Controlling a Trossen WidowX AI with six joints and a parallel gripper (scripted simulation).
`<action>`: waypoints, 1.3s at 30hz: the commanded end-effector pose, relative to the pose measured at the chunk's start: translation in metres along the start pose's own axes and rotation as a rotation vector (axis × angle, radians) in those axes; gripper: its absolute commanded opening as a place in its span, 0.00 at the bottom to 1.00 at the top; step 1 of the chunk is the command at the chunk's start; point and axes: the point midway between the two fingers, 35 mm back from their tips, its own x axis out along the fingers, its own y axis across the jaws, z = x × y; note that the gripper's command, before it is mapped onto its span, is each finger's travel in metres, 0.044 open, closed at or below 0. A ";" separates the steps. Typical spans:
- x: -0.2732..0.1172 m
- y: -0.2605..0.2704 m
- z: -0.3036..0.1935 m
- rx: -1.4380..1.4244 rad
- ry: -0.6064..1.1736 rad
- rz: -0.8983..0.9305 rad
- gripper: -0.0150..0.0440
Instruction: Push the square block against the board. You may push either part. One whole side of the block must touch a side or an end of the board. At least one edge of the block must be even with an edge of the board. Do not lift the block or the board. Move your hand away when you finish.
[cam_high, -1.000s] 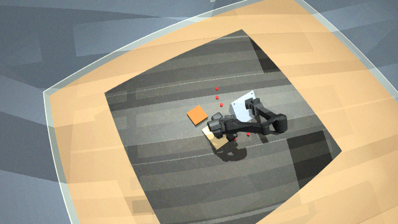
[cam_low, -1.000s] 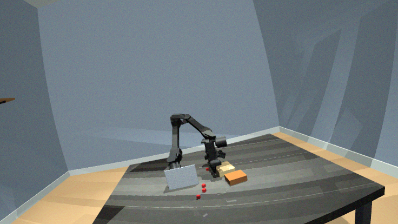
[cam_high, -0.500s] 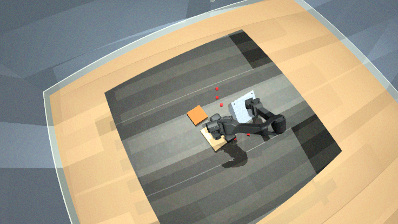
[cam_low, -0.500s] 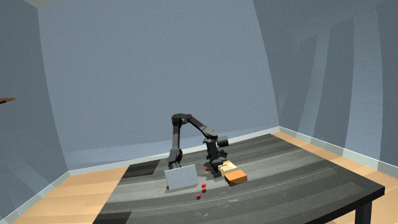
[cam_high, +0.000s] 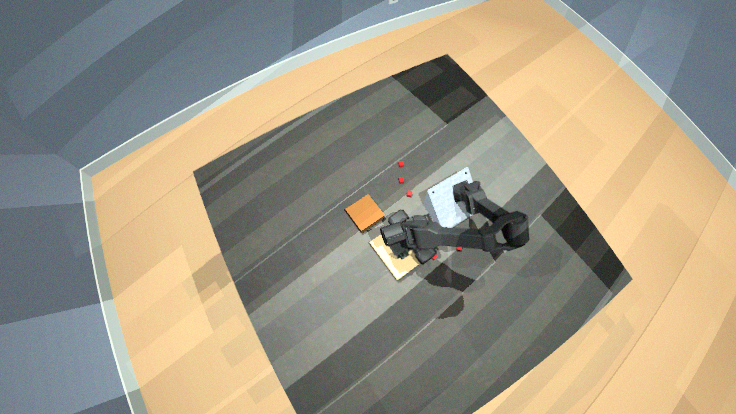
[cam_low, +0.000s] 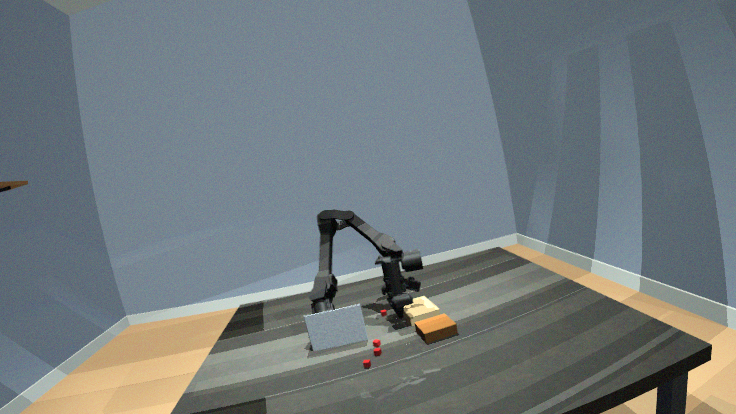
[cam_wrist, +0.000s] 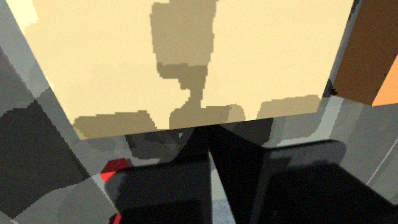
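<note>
Orange and squarish, one block lies on the desk just beside a pale yellow block, a narrow gap between them. The black hand, fingers together and holding nothing, points down at the yellow one's near side in the wrist view.

Bare blue-walled room, kind unclear, with table

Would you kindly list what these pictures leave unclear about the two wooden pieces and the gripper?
- Top view: the gripper and arm hide part of the pale piece.
- Wrist view: the frame's edge cuts off the orange piece.
- Exterior view: the orange piece hides part of the pale one's near side.
- Fingertip contact: too small and dark in every view.
</note>
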 end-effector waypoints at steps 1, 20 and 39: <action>0.000 0.000 -0.007 -0.001 -0.001 0.004 0.25; 0.001 -0.001 -0.038 0.000 0.000 0.005 0.25; -0.050 0.002 -0.034 -0.048 -0.005 0.005 0.25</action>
